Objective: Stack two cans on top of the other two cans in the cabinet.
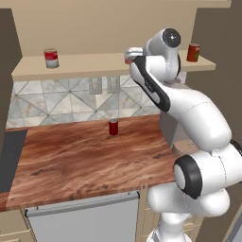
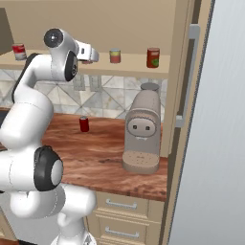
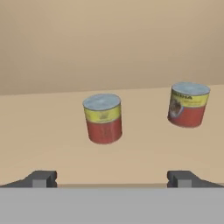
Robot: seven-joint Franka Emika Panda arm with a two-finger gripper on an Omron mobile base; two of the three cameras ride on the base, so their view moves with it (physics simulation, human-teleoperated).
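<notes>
Left base view: the red can with a white band (image 1: 51, 58) stands alone at the left of the cabinet shelf (image 1: 85, 64) and the orange-red can (image 1: 193, 52) at the right, nothing stacked. Right base view: the gripper (image 2: 92, 56) is raised to shelf height. Hand view: fingertips (image 3: 41, 178) spread fully and empty, facing the yellow-over-red can (image 3: 103, 118), likely the next pick, beside the mixed-label can (image 3: 188, 104).

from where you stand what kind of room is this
A kitchen, rendered rather than real: a wooden countertop under a tiled backsplash, a coffee machine on the counter, and cans such as the yellow-and-red can on an open cabinet shelf.
</notes>
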